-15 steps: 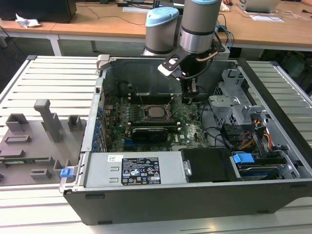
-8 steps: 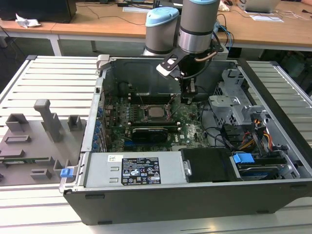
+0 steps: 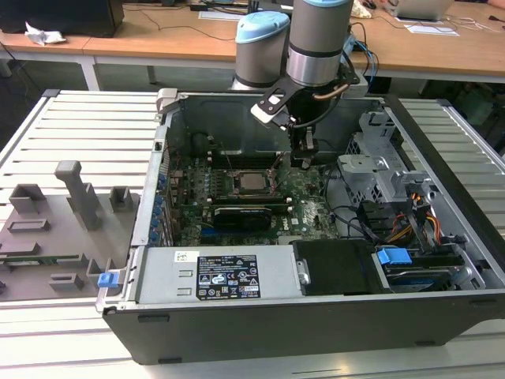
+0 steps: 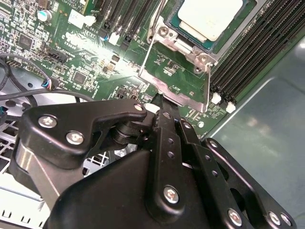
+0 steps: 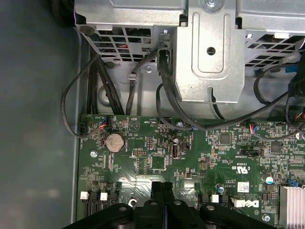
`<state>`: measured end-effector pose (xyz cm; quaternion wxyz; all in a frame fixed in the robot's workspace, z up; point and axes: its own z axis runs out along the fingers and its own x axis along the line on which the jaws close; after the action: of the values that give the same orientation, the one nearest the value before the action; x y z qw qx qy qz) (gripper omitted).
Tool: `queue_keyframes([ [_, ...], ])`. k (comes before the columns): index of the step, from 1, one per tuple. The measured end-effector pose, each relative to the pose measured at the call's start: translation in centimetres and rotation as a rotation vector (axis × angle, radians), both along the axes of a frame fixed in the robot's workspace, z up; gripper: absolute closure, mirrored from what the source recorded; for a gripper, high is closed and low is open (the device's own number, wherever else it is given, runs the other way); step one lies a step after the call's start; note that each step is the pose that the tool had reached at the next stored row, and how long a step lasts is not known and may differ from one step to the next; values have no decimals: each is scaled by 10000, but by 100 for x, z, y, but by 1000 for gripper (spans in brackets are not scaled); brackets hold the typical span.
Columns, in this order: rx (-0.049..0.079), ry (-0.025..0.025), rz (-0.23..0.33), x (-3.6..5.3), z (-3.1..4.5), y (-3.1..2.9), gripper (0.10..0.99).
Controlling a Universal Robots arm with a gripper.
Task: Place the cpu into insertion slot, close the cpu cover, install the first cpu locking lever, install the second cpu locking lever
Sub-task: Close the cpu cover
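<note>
Bright, even room light; inside the case point(image 3: 276, 332) the green board point(image 4: 71, 52) is shaded, with white glare beside the cpu cover point(image 4: 180, 46).

The cpu point(image 4: 209, 16), a flat square chip with a silvery-grey top, lies level in the insertion slot point(image 3: 236, 183); the slot's black-and-metal rim frames it closely; the cpu cover point(image 4: 178, 94), a thin silvery frame with a large square window, stands tilted open, hinged at the slot's 3 o'clock edge in the exterior view.

ARM: your arm point(image 3: 319, 47) stands near-vertical, wrist right above the gripper point(image 3: 303, 156) | GRIPPER: points downward | FINGERS: your fingers point(image 5: 156, 192) sit pressed together, no gap
</note>
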<state>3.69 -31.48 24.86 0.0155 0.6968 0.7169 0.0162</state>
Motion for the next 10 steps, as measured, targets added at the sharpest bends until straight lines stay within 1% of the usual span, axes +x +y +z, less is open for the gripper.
queue_keyframes([
  [2,0,0,1,-5,0,0,980],
  [5,6,0,0,-43,0,0,980],
  [10,6,0,0,-57,0,0,980],
])
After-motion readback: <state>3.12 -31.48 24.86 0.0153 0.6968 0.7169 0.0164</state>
